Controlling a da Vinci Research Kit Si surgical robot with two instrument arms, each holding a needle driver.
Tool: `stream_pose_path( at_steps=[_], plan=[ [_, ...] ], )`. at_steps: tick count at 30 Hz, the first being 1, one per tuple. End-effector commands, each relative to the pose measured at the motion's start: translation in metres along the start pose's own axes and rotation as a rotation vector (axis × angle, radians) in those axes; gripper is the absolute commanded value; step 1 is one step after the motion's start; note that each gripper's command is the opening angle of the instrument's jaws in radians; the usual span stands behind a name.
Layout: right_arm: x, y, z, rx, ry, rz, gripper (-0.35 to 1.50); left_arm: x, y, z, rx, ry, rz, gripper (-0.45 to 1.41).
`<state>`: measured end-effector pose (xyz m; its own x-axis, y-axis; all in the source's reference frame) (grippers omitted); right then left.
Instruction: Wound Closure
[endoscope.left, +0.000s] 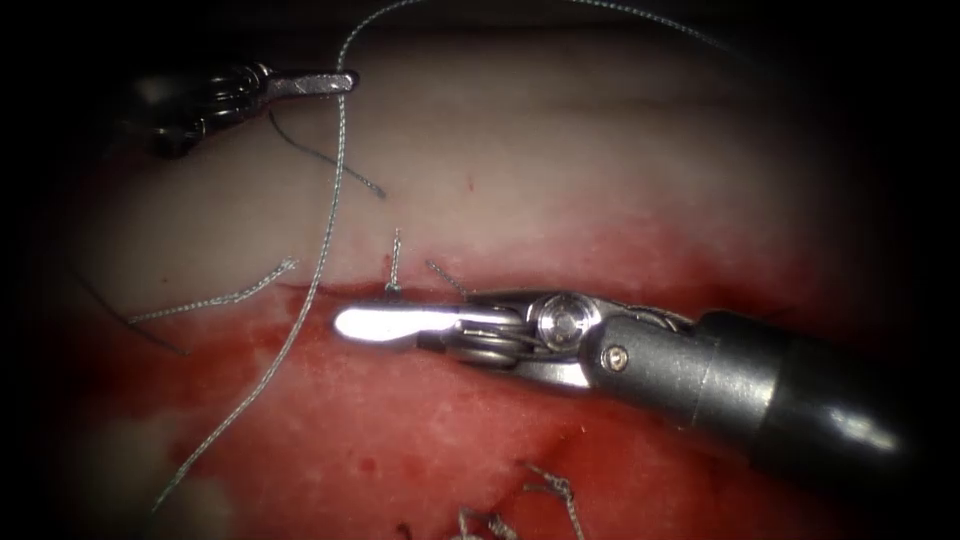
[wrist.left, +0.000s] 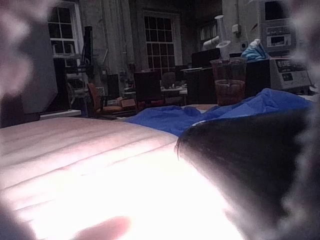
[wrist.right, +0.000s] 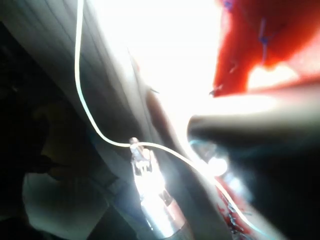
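While thread (endoscope.left: 325, 215) hangs clamped in left tool (endoscope.left: 340, 80), right tool (endoscope.left: 345, 322) lies closed, empty, along cut (endoscope.left: 330, 290).
Best kept taut, clear of tissue (endoscope.left: 560, 160); needle unseen.

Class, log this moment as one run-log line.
left tool: shut on thread | right tool: shut, holds nothing, over cut | needle: unseen

the thread (endoscope.left: 322, 250) runs off the top edge and its lower end is in sight at the lower left. the right tool (endoscope.left: 400, 322) lies over the cut (endoscope.left: 300, 290) and hides part of it. its shaft is cut off at the side. i can't find the needle.
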<state>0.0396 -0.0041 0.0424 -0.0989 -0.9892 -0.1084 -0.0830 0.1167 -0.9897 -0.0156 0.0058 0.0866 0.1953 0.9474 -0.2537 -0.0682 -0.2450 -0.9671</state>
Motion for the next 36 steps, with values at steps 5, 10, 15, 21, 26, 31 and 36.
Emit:
stream_pose_path(
  at_steps=[5,10,15,21,26,31,36],
  plan=[
    [-0.0009,0.0013,0.0019,-0.019,-0.01,0.003,1.25,0.0013,0.0003,0.0007,0.0,0.009,0.014,-0.45],
    [-0.0007,0.0013,0.0028,-0.033,-0.015,-0.001,1.28,0.0012,0.0004,0.0009,0.003,0.012,0.015,-0.45],
    [-0.0009,0.0009,0.0035,-0.056,-0.03,0.012,1.33,0.001,0.0006,0.0011,0.005,0.013,0.015,-0.45],
    [-0.0005,0.0003,0.0044,-0.053,-0.029,0.009,1.32,0.0009,0.0008,0.0012,0.007,0.015,0.015,-0.45],
    [-0.0006,0.0001,0.0046,-0.051,-0.031,0.007,0.75,0.0009,0.0008,0.0013,0.007,0.015,0.015,-0.45],
    [-0.0006,-0.0005,0.0045,-0.124,-0.044,0.023,-0.35,0.0009,0.0008,0.0014,0.001,0.011,0.016,-0.45],
    [-0.0012,-0.0007,0.0037,-0.194,-0.101,0.025,-0.35,0.0011,0.0007,0.0016,0.011,0.019,0.013,0.14]
  ],
)
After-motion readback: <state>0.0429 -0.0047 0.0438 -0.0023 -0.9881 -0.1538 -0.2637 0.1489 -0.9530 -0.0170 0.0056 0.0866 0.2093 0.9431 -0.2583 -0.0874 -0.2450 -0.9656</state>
